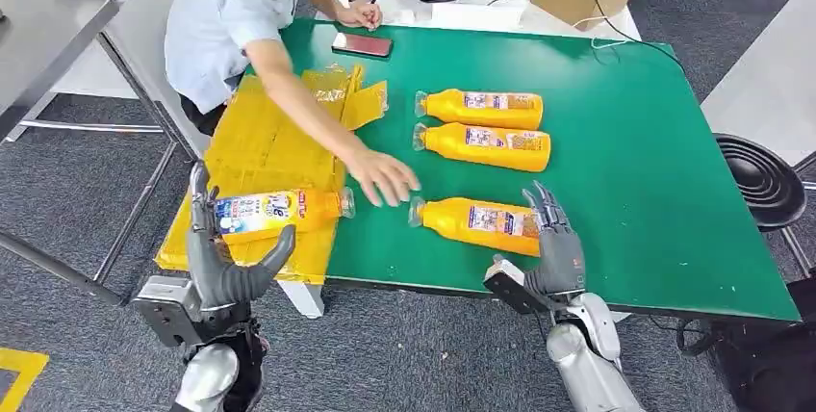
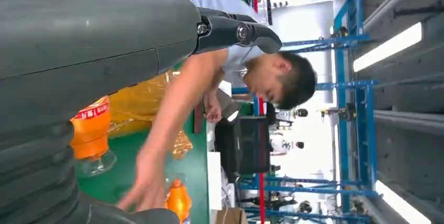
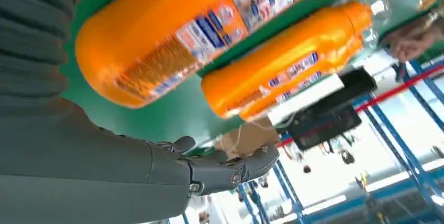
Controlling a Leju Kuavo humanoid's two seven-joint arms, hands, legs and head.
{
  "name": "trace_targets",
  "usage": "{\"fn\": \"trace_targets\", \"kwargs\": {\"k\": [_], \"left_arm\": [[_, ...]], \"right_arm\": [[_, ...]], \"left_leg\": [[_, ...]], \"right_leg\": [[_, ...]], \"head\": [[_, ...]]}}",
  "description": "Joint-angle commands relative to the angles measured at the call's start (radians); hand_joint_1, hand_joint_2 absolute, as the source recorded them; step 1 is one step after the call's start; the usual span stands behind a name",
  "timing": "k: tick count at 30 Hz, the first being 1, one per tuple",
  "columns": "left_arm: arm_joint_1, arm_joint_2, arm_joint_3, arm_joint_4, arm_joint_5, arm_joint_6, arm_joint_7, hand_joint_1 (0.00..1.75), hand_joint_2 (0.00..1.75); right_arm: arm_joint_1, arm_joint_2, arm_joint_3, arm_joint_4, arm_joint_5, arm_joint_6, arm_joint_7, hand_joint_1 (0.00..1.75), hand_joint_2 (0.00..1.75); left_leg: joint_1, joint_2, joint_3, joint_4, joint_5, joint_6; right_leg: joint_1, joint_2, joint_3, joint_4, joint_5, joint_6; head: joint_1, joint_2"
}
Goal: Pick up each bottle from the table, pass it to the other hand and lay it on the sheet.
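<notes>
1. Left hand [image 1: 216,263] sits at the near left corner of the worktop [image 1: 654,191], fingers up in front of a bottle [image 1: 279,211] and thumb out toward the worktop. Bottle lies on its side on the yellow sheet [image 1: 255,142], cap pointing right, at the sheet's near edge. Fingers are apart; they do not grip the bottle, but cannot tell whether they touch it.
2. Right hand [image 1: 550,244] is at the near edge of the worktop, fingers upright and spread above the base end of the near bottle [image 1: 476,222]. Nothing is closed around that bottle; it lies flat on the green surface, cap to the left.
3. Two more bottles lie side by side farther back, the far one [image 1: 486,108] and the middle one [image 1: 491,145], caps left.
4. A person's hand [image 1: 383,177] reaches over the sheet, hovering between the two near bottle caps.
5. A phone [image 1: 362,44] lies at the far edge of the worktop.
</notes>
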Motion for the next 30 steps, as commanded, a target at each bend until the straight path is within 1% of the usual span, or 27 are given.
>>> {"fn": "trace_targets", "kwargs": {"k": [1,4,5,6,7,8,9,10,11,13,15,16,18,22,23,25,27,28,30], "left_arm": [[-0.097,0.019,-0.045,0.129,-0.009,-0.013,0.016,0.0,1.75],[-0.095,0.02,-0.044,0.127,-0.009,-0.012,0.016,0.0,1.75],[-0.097,0.02,-0.046,0.127,-0.009,-0.012,0.016,0.0,1.75],[-0.1,0.02,-0.047,0.128,-0.011,-0.013,0.017,0.0,1.75],[-0.102,0.021,-0.047,0.129,-0.013,-0.013,0.02,0.0,1.75],[-0.104,0.022,-0.05,0.129,-0.019,-0.015,0.024,0.0,1.75],[-0.105,0.024,-0.052,0.129,-0.023,-0.017,0.027,0.0,1.75],[-0.105,0.024,-0.054,0.127,-0.028,-0.018,0.028,0.0,1.75],[-0.105,0.023,-0.056,0.125,-0.032,-0.019,0.029,0.0,1.75],[-0.105,0.025,-0.058,0.12,-0.037,-0.019,0.031,0.0,1.75],[-0.104,0.025,-0.052,0.115,-0.041,-0.018,0.034,0.0,1.75],[-0.106,0.031,-0.053,0.117,-0.078,0.002,0.03,0.0,1.75],[-0.107,0.032,-0.053,0.119,-0.104,0.019,0.026,0.0,1.75],[-0.108,0.026,-0.043,0.128,-0.092,0.001,0.043,0.0,1.75],[-0.108,0.025,-0.042,0.128,-0.095,-0.001,0.043,0.0,1.75],[-0.108,0.021,-0.041,0.13,-0.099,-0.006,0.046,0.0,1.75],[-0.106,0.017,-0.039,0.13,-0.102,-0.012,0.053,0.0,1.75],[-0.106,0.017,-0.04,0.13,-0.1,-0.021,0.059,0.0,1.75],[-0.106,0.017,-0.04,0.13,-0.1,-0.021,0.059,0.0,1.75]], "right_arm": [[-0.152,0.025,0.026,0.295,0.029,0.005,0.07,0.0,1.75],[-0.155,0.023,0.028,0.307,0.034,0.008,0.077,0.0,1.75],[-0.162,0.022,0.033,0.33,0.044,0.017,0.101,0.0,1.75],[-0.169,0.016,0.041,0.362,0.062,0.028,0.136,0.0,1.75],[-0.17,0.009,0.051,0.377,0.087,0.017,0.159,0.0,1.75],[-0.171,0.01,0.031,0.392,0.074,0.012,0.173,0.0,1.75],[-0.173,0.006,0.027,0.404,0.075,0.013,0.182,0.0,1.75],[-0.181,-0.003,0.03,0.429,0.101,-0.006,0.215,0.0,1.75],[-0.186,-0.009,0.027,0.438,0.104,-0.002,0.223,0.0,1.75],[-0.208,-0.03,0.06,0.469,0.188,-0.026,0.279,0.0,1.75],[-0.221,-0.039,0.069,0.479,0.244,-0.043,0.323,0.0,1.75],[-0.226,-0.037,0.067,0.477,0.257,-0.042,0.333,0.0,1.75],[-0.232,-0.036,0.066,0.476,0.266,-0.025,0.338,0.0,1.75],[-0.253,-0.043,0.078,0.498,0.308,0.075,0.42,0.0,1.75],[-0.258,-0.047,0.091,0.514,0.329,0.115,0.451,0.0,1.75],[-0.26,-0.06,0.118,0.523,0.384,0.158,0.518,0.0,1.75],[-0.261,-0.066,0.127,0.523,0.43,0.15,0.571,0.0,1.75],[-0.263,-0.067,0.127,0.523,0.438,0.153,0.579,0.0,1.75],[-0.263,-0.067,0.127,0.523,0.438,0.153,0.579,0.0,1.75]], "left_leg": [[0.0,0.003,0.005,-0.001,-0.001,-0.001],[0.0,0.002,0.005,-0.001,-0.001,-0.001],[0.0,0.001,0.003,-0.001,0.0,-0.001],[0.0,0.002,0.005,-0.001,-0.001,-0.001],[0.0,0.001,0.004,-0.001,-0.001,-0.001],[0.0,0.001,0.006,-0.001,-0.002,-0.001],[0.0,0.0,0.004,-0.001,-0.001,-0.001],[0.0,0.001,0.006,-0.001,-0.001,-0.001],[0.0,0.0,0.004,-0.001,-0.001,-0.001],[0.0,0.0,0.006,-0.001,-0.001,-0.001],[0.0,0.0,0.003,-0.001,0.0,-0.001],[0.0,-0.001,0.005,-0.001,0.0,-0.001],[0.0,-0.001,0.003,-0.001,0.0,0.0],[0.0,0.001,0.004,-0.001,0.0,-0.001],[0.0,0.0,0.003,-0.001,0.0,-0.001],[0.0,0.001,0.006,-0.001,0.0,-0.001],[0.0,0.0,0.007,-0.001,0.0,-0.001],[0.001,0.0,0.01,-0.002,0.0,-0.001],[0.001,0.001,0.01,-0.001,0.0,-0.001]], "right_leg": [[0.001,0.001,0.005,-0.001,0.0,-0.002],[0.001,0.0,0.005,-0.001,-0.001,-0.002],[0.001,0.0,0.003,-0.001,0.0,-0.001],[0.001,0.0,0.005,-0.001,-0.001,-0.002],[0.0,0.0,0.004,-0.001,-0.001,-0.001],[0.001,0.0,0.006,-0.001,-0.002,-0.002],[0.001,-0.001,0.004,-0.001,-0.001,-0.001],[0.001,-0.001,0.006,-0.001,-0.002,-0.002],[0.0,-0.001,0.004,-0.001,-0.001,-0.001],[0.001,-0.002,0.007,-0.002,-0.001,-0.002],[0.0,-0.002,0.003,-0.001,0.0,-0.001],[0.001,-0.003,0.006,-0.001,-0.001,-0.002],[0.0,-0.002,0.003,-0.001,-0.001,-0.001],[0.0,-0.001,0.005,-0.001,-0.001,-0.002],[0.0,-0.001,0.003,-0.001,0.0,-0.001],[0.001,-0.001,0.006,-0.001,0.0,-0.001],[0.0,-0.002,0.006,-0.001,0.0,-0.001],[0.001,-0.003,0.01,-0.003,-0.001,-0.002],[0.001,-0.003,0.009,-0.002,0.0,-0.001]], "head": [[0.0,0.0],[0.0,0.0],[0.0,0.0],[0.0,0.0],[0.0,0.0],[0.0,0.0],[0.0,0.0],[0.0,0.0],[0.0,0.0],[0.0,0.0],[0.0,0.0],[0.0,0.0],[0.0,0.0],[0.0,0.0],[0.0,0.0],[0.0,0.0],[0.0,0.0],[0.0,0.0],[0.0,0.0]]}}
